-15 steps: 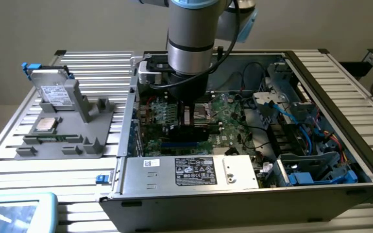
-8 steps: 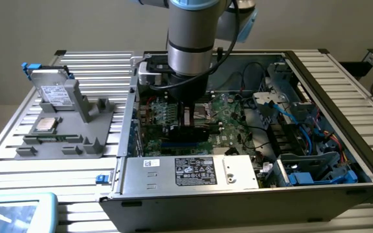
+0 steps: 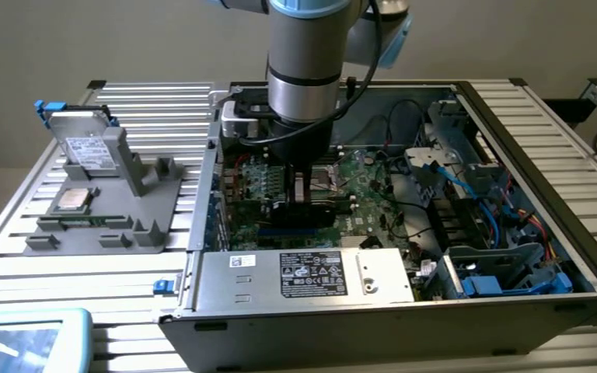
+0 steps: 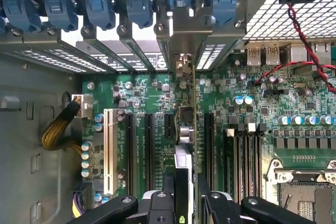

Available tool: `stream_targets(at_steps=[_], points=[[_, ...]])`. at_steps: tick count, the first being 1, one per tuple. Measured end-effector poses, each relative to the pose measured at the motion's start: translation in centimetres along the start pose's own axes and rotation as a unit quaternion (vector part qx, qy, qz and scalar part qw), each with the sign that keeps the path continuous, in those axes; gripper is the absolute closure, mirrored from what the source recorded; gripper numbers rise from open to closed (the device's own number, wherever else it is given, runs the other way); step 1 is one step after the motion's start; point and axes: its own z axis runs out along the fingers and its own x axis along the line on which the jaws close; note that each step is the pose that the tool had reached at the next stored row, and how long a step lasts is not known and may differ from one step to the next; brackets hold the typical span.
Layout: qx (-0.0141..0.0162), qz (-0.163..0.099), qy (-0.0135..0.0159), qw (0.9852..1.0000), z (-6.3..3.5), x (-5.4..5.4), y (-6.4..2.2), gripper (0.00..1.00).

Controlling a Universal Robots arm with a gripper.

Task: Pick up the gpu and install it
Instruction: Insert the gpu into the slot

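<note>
The gpu sits between the two fingers of the claw, which pinches it from both flat sides, inside the open computer case. In the wrist view I see the card only edge-on, as a thin strip, so I cannot make out its black face or its green back. The part gripped by the fingers is cut off at the border of the picture. Its long axis runs straight ahead from the claw, over the motherboard, toward the row of blue clips at the case wall. The far end with the silvery bracket points to that wall and stands in line with one of the openings there. The card stands on its edge, parallel to the long expansion slots that lie on both sides of the claw. I cannot tell if its lower edge already touches a slot, because the card itself hides it. In the exterior view the arm covers most of the claw, and under it the card shows only as a dark shape.
</note>
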Motion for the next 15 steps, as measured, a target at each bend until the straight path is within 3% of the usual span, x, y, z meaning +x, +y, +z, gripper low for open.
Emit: stream_targets(at_steps=[15], points=[[0.0002, 0.000, 0.0001, 1.0000, 0.06, -0.09, 0.15, 0.73]])
